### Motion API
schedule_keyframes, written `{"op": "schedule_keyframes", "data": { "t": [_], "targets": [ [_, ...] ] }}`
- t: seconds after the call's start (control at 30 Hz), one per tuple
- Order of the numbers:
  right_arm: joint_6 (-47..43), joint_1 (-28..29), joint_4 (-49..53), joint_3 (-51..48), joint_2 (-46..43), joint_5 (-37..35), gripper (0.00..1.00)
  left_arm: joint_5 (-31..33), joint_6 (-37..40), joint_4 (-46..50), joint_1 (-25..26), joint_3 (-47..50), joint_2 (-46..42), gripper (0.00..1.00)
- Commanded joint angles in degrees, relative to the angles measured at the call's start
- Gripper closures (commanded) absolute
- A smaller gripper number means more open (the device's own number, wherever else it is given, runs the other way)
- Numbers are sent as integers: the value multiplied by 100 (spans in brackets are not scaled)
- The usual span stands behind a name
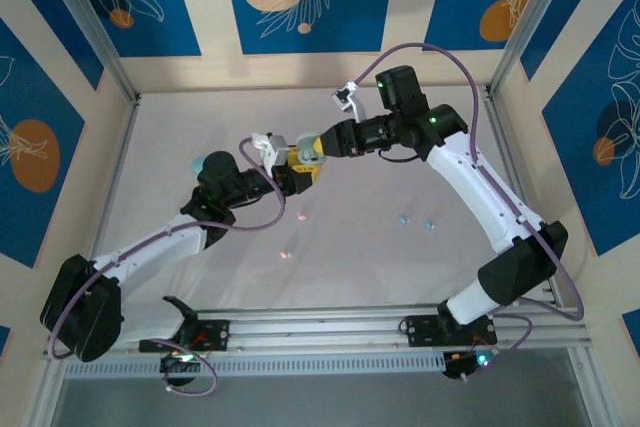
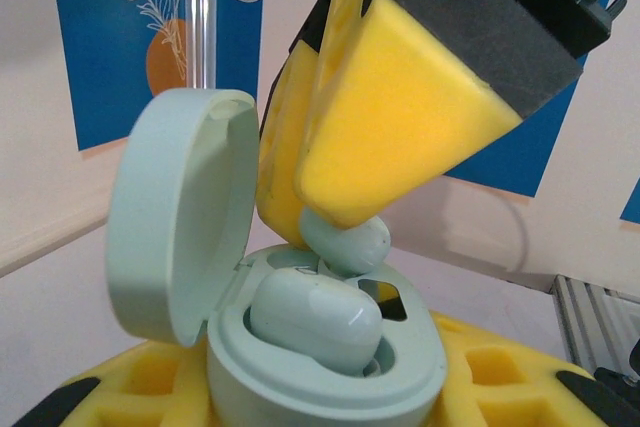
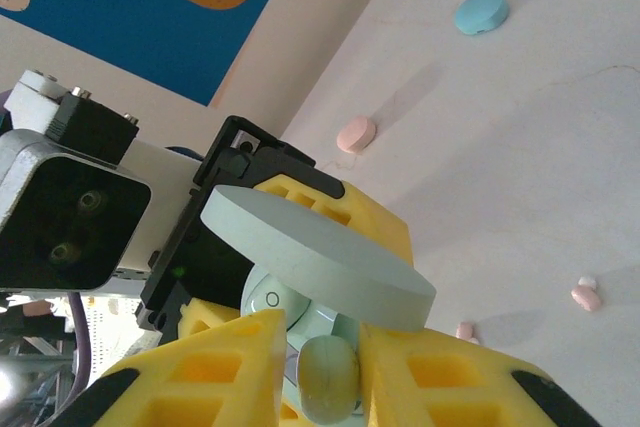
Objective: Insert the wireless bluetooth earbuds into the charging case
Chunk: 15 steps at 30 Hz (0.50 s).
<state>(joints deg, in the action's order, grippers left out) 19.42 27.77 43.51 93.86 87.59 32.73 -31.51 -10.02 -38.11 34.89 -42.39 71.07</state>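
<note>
Your right gripper (image 3: 322, 372) is parted around a mint earbud (image 2: 345, 242), which pokes out just below its pad tips. Your left gripper (image 2: 318, 402) is clamped on the case (image 2: 425, 367) from below, and the lid (image 2: 175, 217) is swung open to one side. The free socket (image 2: 388, 297) lies directly under the right pads. A seated earbud (image 2: 315, 317) fills the other socket, on the side nearer the left wrist. The loose earbud rests at the free socket's mouth; whether it touches the rim I cannot tell.

To do this well, I judge you should:
- Hold the left grip steady.
- Line the earbud's long axis up with the socket.
- Ease straight down, not sideways, so the earbud neither rides up on the seated earbud nor bumps the lid.
- Let go only once it sits level.
- Open slowly, because the pads are bulky, and lift clear without dragging it out.
</note>
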Motion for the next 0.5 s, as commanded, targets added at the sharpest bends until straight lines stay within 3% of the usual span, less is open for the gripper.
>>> {"op": "schedule_keyframes", "data": {
  "t": [0.0,0.47],
  "targets": [
    [-137,3,230,131,13,-476,73,-318,27,-619,71,-172,-102,63],
    [35,-26,267,256,-309,-512,58,-250,75,-600,69,-94,-130,63]
  ]
}}
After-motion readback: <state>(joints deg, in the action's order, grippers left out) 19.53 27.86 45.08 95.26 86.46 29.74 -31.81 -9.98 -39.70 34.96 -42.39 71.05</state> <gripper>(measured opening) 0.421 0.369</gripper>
